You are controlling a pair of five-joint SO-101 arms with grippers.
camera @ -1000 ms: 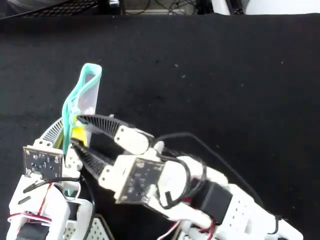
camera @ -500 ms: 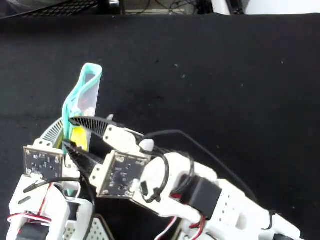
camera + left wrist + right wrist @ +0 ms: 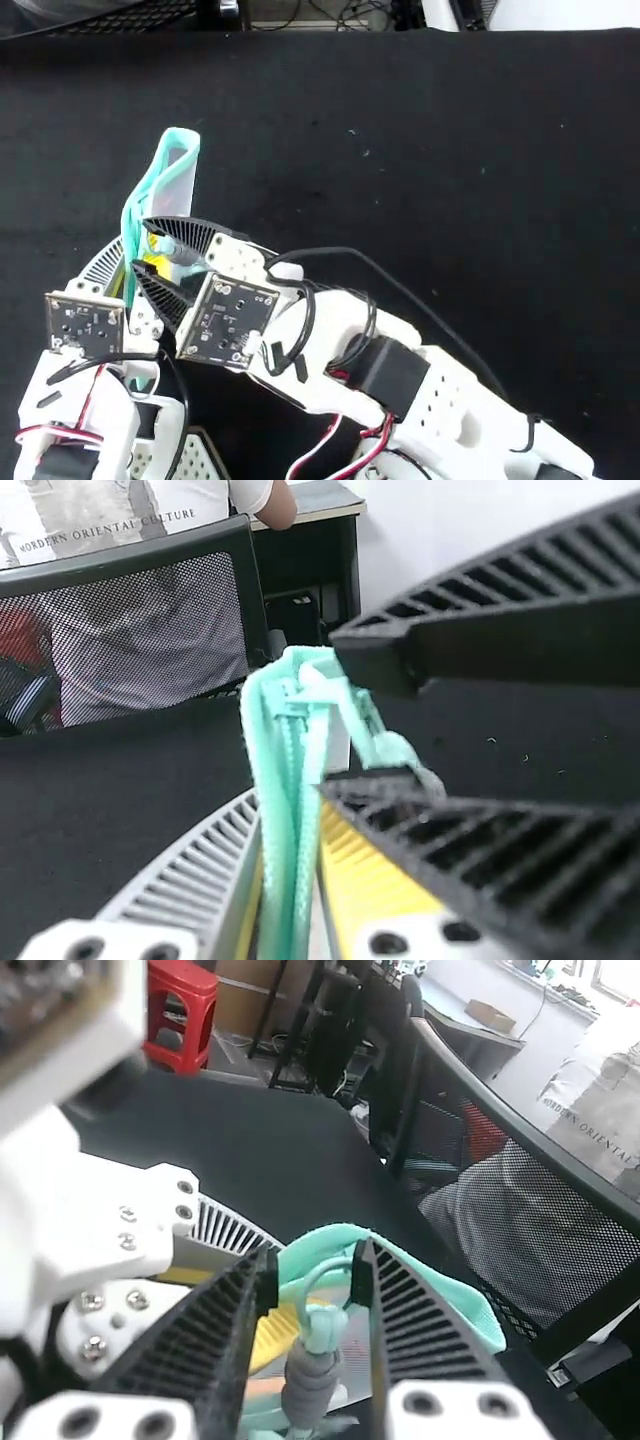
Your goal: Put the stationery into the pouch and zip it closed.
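Far left: left gripper [image 3: 130, 272] clamped on the teal zip edge of the pouch [image 3: 178, 170], holding it upright over the black table [image 3: 450, 150]. Just right of that: right gripper [image 3: 140, 245], swung in closer across the last second, wrist board and all. Fingers parted, now bracketing the grey zip pull [image 3: 316, 1372] without yet pinching it.

Likely meaning: loading finished, zipping step about to start. Next, a firm close on the pull and a steady draw along the teeth against the left gripper's hold.

Hard to read: a yellow ribbed piece [image 3: 366, 876] just beside the teal edge, perhaps the left gripper's second finger, perhaps something inside the pouch. Other contents hidden behind the arms and the frosted wall. Lower end of the pouch covered by both wrists. Extent of zip already closed: not tellable.
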